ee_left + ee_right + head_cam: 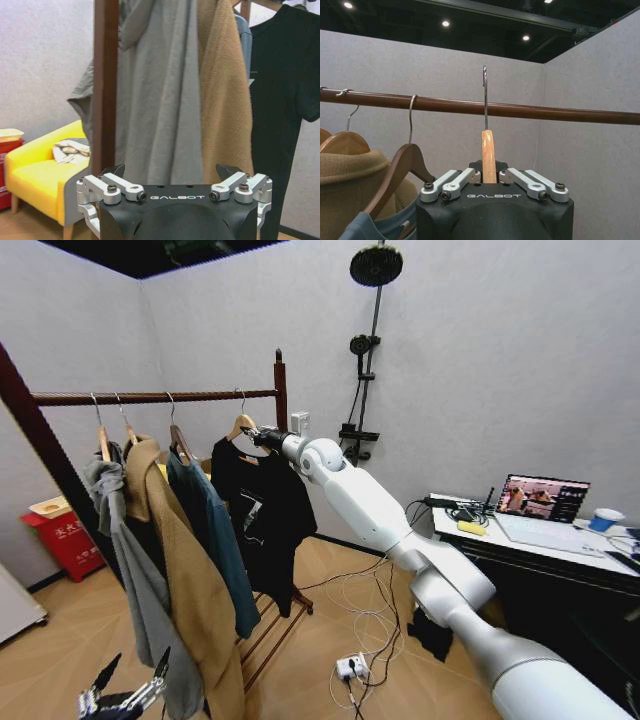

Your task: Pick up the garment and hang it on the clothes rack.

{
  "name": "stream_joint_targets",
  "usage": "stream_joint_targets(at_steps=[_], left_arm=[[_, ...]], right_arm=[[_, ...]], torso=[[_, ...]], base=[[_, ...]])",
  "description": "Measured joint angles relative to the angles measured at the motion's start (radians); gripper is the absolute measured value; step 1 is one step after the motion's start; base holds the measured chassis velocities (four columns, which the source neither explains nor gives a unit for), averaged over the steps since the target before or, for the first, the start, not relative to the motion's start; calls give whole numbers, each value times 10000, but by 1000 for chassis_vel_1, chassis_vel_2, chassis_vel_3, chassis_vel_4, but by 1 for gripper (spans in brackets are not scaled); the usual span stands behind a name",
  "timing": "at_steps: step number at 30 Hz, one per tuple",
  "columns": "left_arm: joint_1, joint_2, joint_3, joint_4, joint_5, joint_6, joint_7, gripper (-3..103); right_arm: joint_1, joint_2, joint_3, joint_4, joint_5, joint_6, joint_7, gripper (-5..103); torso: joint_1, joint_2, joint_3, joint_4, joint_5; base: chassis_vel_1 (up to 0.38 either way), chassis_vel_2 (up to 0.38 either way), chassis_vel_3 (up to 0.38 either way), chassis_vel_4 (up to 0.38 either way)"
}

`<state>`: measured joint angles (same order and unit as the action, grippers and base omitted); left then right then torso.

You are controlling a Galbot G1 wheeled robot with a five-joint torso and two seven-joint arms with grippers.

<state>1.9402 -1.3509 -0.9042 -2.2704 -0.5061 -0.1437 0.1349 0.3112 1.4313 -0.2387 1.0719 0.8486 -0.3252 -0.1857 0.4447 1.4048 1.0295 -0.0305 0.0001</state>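
Head view: the clothes rack (160, 397) is seen at the left of the room, dark wooden rail between two posts. Three hangers are carried on the rail; from the near post to the far post: grey hoodie (140, 580), tan coat (190, 590), teal-blue coat (215, 540); the garment (262, 510), black, is held by the right gripper, nearest the far post.

The right arm is stretched out to the garment's light wooden hanger (242, 425), with the right gripper (262, 437) at the hanger's neck, just under the rail. The hook is seen at the rail in the head view; it does not bear on the rail.

Right wrist view: the hanger neck (488, 155) is held upright between the clenched jaws of the right gripper (489, 176), centred in the gap. The metal hook (485, 95) is seen rising straight up from the neck and crossing in front of the rail (520, 109).

The left gripper (125, 692) is parked low, in front of the grey hoodie. In the left wrist view its jaws are spread wide with nothing between them (172, 175).
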Motion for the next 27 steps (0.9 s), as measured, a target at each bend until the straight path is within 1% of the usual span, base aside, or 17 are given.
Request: stream_joint_targets(at_steps=[10,12,13,15,16,18,21,23,27], left_arm=[[0,0,0,0,0,0,0,100],[0,-1,0,0,0,0,0,100],[0,-1,0,0,0,0,0,100],[0,0,0,0,0,0,0,100],[0,0,0,0,0,0,0,100],[0,0,-1,1,0,1,0,100],[0,0,0,0,0,0,0,100],[0,-1,0,1,0,0,0,100],[0,0,0,0,0,1,0,100]], right_arm=[[381,217,9,-426,36,27,-55,10],[611,441,-1,-819,29,58,-121,10],[611,441,-1,-819,29,58,-121,10],[861,720,-5,-1427,-90,177,-190,10],[861,720,-5,-1427,-90,177,-190,10],[912,843,133,-1653,-212,233,-45,10],[769,688,284,-1335,-345,308,33,10],[596,440,359,-1037,-386,407,144,10],[507,174,467,-954,-406,431,235,10]], torso=[[0,0,0,2,-2],[-1,0,0,5,-3],[-1,0,0,5,-3],[-1,0,0,5,-4],[-1,0,0,5,-4],[0,0,1,1,-3],[0,0,0,0,-2],[0,0,1,-1,1],[0,0,0,-2,1]], base=[[77,76,82,77],[77,31,89,55],[69,31,89,45],[0,0,0,0],[0,0,0,0],[0,0,0,0],[0,0,0,0],[0,0,0,0],[0,0,0,0]])
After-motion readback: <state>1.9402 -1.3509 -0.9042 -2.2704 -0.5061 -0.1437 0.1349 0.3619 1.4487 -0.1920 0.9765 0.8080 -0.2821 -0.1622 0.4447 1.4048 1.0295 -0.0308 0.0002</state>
